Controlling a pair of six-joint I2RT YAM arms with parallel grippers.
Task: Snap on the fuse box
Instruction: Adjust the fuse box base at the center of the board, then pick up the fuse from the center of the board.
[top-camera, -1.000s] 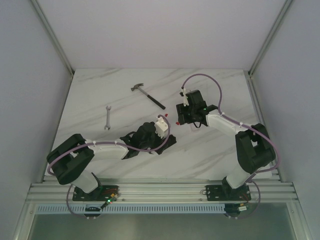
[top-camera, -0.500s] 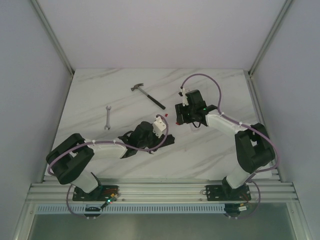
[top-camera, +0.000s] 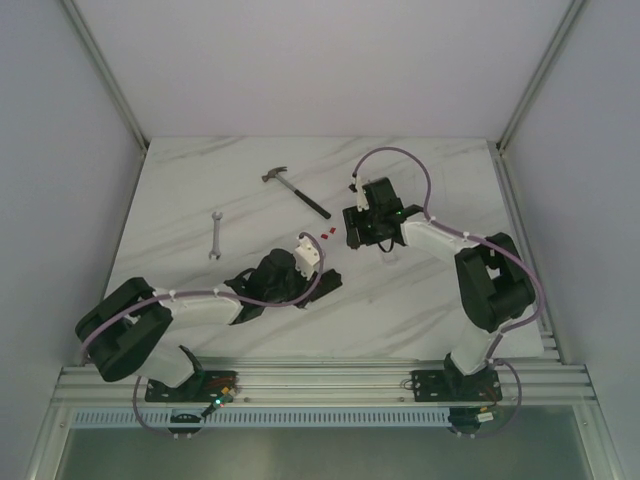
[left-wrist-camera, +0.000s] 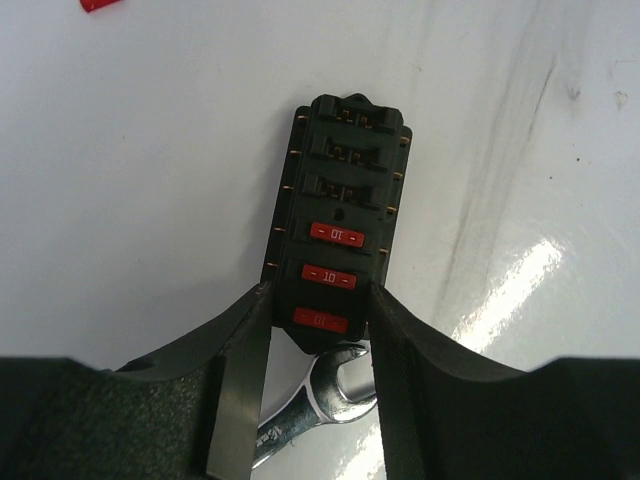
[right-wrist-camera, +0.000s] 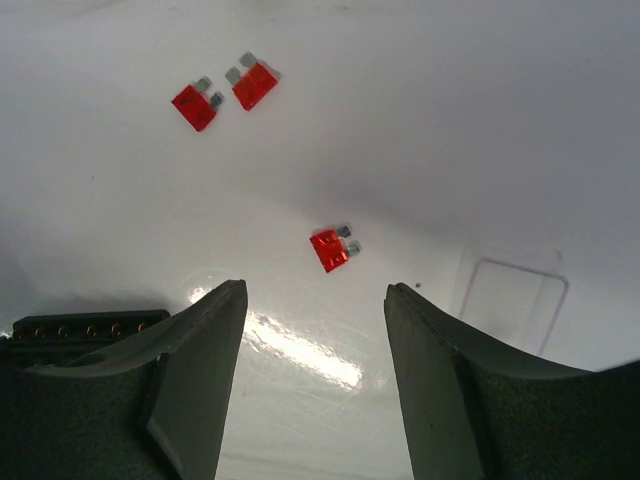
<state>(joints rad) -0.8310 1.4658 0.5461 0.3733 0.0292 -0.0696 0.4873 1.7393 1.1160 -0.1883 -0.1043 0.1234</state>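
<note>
The fuse box (left-wrist-camera: 340, 190) is a black box with three red fuses at its near end and empty slots beyond. It lies on the white table. My left gripper (left-wrist-camera: 318, 290) is shut on its near end, one finger on each long side. In the top view the box (top-camera: 326, 286) is mostly hidden under the left gripper (top-camera: 318, 282). My right gripper (right-wrist-camera: 315, 290) is open and empty above the table, behind the box in the top view (top-camera: 351, 228). A black edge with gold pins (right-wrist-camera: 90, 325) shows at the right wrist view's lower left.
Three loose red fuses (right-wrist-camera: 332, 249) lie ahead of the right gripper. A clear flat cover (right-wrist-camera: 510, 300) lies to its right. A wrench head (left-wrist-camera: 335, 385) shows under the left jaws. A hammer (top-camera: 296, 190) and a wrench (top-camera: 214, 236) lie at the back left.
The left arm has drawn the fuse box a little left and nearer. The right gripper has shifted left toward the loose fuses.
</note>
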